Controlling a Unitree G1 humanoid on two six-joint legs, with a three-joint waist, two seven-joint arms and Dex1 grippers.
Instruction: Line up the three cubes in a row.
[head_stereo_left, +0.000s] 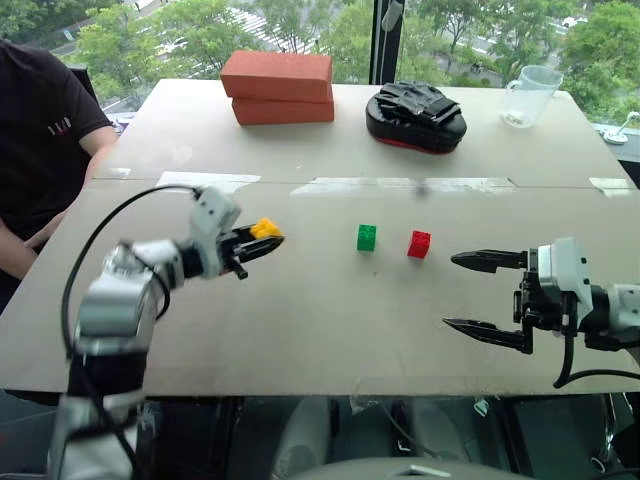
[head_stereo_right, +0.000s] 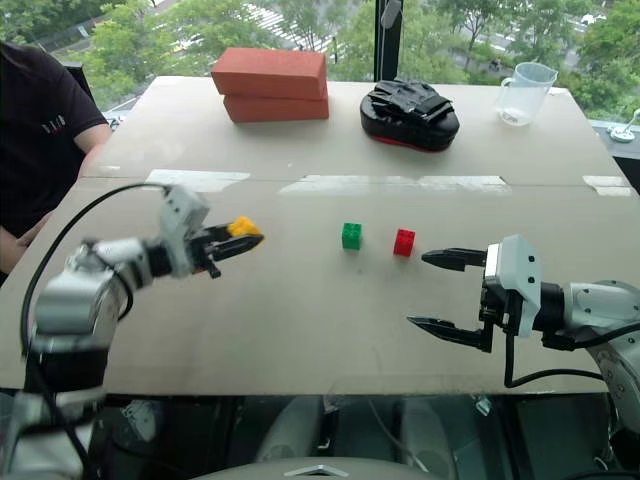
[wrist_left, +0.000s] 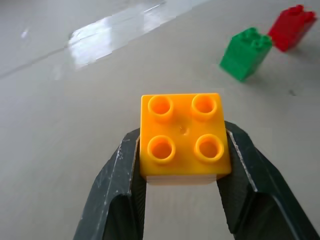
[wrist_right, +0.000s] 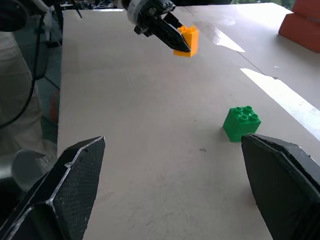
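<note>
Over the bench's left side, left gripper jaws pinch the yellow cube; right gripper jaws spread wide near the green cube and red cube, trees outside the window.

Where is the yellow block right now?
The yellow block is pinched in the left gripper, above the table on the robot's left, left of the green block.

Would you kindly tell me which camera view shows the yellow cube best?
The left wrist view: the yellow cube sits close up, studs visible, clamped by the left gripper. Both eye views show it small at the fingertips; the right wrist view shows it distant, partly covered.
</note>
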